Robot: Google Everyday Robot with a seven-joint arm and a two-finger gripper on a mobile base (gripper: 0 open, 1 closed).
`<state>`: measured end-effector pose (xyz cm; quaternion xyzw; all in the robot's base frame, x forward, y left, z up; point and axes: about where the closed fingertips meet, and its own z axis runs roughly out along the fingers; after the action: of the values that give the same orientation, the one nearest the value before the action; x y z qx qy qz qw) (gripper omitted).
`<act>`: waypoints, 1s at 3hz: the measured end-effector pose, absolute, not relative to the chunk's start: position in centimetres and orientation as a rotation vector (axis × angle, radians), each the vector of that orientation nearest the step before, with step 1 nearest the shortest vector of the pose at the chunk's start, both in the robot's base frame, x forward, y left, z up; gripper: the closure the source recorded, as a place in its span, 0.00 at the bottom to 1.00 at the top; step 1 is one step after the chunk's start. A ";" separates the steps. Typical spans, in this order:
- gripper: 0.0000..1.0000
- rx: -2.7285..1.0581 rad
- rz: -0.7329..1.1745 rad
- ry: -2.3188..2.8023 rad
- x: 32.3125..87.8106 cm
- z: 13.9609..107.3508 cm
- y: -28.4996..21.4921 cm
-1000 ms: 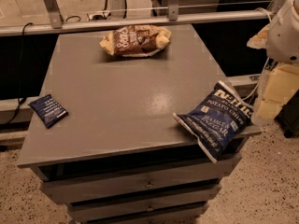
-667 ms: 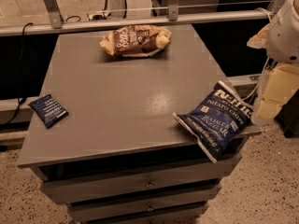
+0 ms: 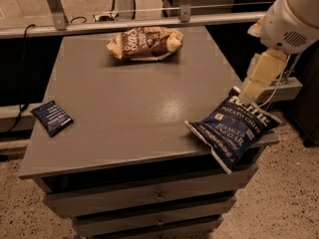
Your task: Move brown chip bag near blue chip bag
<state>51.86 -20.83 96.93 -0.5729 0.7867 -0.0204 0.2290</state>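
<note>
The brown chip bag [image 3: 144, 43] lies at the far edge of the grey table [image 3: 134, 113], near the middle. The blue chip bag [image 3: 233, 132] lies at the table's front right corner, with its lower end hanging over the edge. My arm comes in from the upper right. Its cream-coloured gripper [image 3: 253, 87] hangs just above the far end of the blue bag, beyond the table's right edge. It is far from the brown bag and holds nothing that I can see.
A small flat dark blue packet [image 3: 51, 117] lies at the table's left edge. A metal rail [image 3: 149, 24] runs behind the table. Drawers [image 3: 149, 195] sit under the tabletop. The floor is speckled.
My arm and gripper have shifted left, toward the table's right edge and the blue bag. The bags and the small packet have not moved.
</note>
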 end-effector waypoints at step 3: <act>0.00 -1.361 0.113 1.992 70.5 94.8 -15.3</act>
<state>70.54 -15.29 94.80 -0.5267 0.7711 0.0437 0.3552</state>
